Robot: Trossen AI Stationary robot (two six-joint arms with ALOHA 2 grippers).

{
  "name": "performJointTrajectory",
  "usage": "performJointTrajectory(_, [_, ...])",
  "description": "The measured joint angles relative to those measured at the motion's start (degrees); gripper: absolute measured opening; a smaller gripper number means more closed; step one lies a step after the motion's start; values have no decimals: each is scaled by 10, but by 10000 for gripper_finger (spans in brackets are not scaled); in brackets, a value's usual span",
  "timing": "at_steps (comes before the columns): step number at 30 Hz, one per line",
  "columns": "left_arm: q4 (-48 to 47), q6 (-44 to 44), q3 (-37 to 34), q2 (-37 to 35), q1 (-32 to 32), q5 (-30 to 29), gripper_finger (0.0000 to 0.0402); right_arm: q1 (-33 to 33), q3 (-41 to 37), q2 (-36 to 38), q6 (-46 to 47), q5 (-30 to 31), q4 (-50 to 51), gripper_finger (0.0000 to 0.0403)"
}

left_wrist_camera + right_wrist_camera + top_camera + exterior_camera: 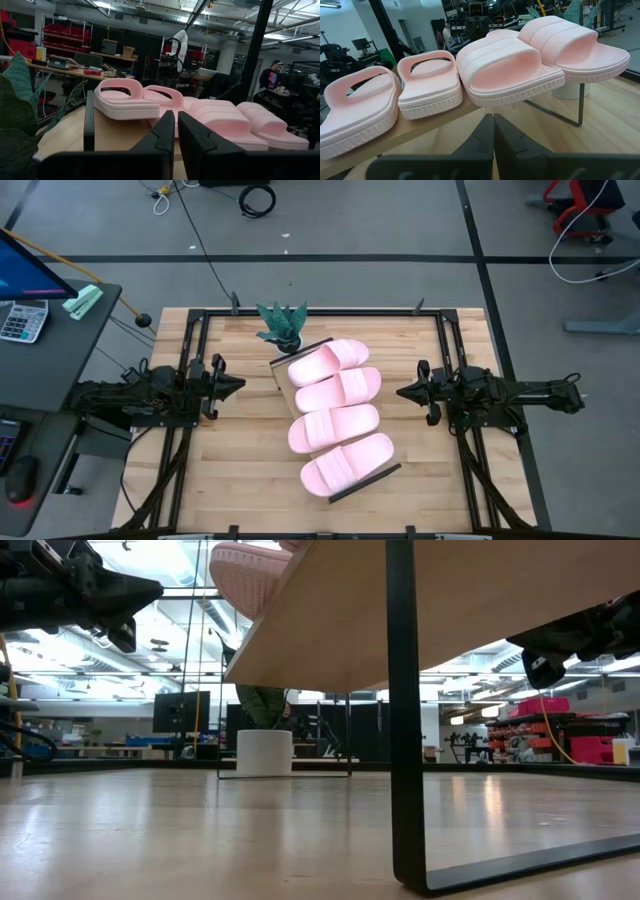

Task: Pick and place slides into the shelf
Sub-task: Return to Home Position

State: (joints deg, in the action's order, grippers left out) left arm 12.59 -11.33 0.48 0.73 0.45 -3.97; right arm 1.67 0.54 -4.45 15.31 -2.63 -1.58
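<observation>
1. Right now all four slides (pixel 333 427) lie on the shelf (pixel 281 377), side by side in one row along its length.
2. Each slide is pale pink foam with one wide strap. The strap has shallow ribs across it, and the sole edge is finely ridged, which the right wrist view (pixel 500 75) shows plainly.
3. They lie crosswise on the board, and their ends hang over its long edges. From the low view I see one pink end (pixel 245 575) poking past the board's underside.
4. The shelf is a light-wood board raised off the table (pixel 450 480) on thin black rails (pixel 402 720). It sits at a slant in the middle of the table, between my two arms.
5. A small plant (pixel 282 325) in a white pot (pixel 265 752) stands just beside the shelf's far end.
6. My left gripper (pixel 238 387) hovers off to the shelf's left, pointing at the row. Its jaws are drawn together with only a sliver between them, and they hold nothing.
7. My right gripper (pixel 400 392) hovers on the opposite side, facing the slides. Its jaws are pressed together and empty.
8. Neither gripper touches a slide or the shelf, and both hang clear of the table.
</observation>
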Motion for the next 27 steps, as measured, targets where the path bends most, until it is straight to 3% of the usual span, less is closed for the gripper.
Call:
performJointTrajectory(13, [0, 0, 0, 0, 0, 0, 41, 0, 0, 0, 0, 0, 0, 7])
performJointTrajectory(27, [0, 0, 0, 0, 0, 0, 26, 0, 0, 0, 0, 0, 0, 11])
